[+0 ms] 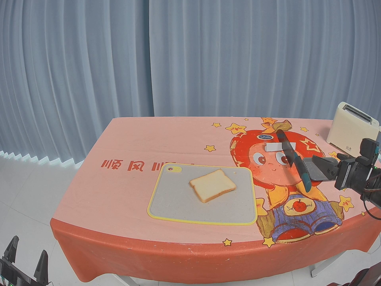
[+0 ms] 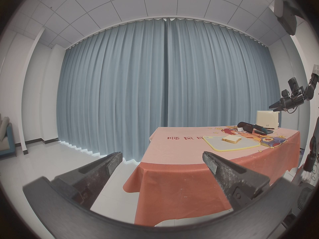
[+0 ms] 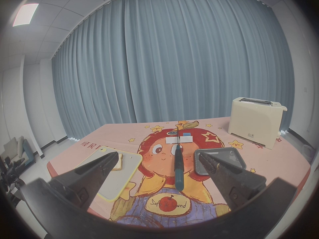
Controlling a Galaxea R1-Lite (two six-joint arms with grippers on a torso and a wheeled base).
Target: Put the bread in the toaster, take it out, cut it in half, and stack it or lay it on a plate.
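Note:
A slice of bread lies flat on a grey cutting board with a yellow rim, mid-table. A knife with a dark blade and teal handle lies on the cloth to the board's right. A cream toaster stands at the far right. My right gripper hovers open above the table beside the knife's handle, holding nothing. A dark square plate sits just beyond it. My left gripper is open, low and left of the table.
The table carries an orange cartoon-print cloth whose left half bears red Chinese characters. Blue-grey curtains hang close behind it. From the left wrist view the board, bread and toaster are far off.

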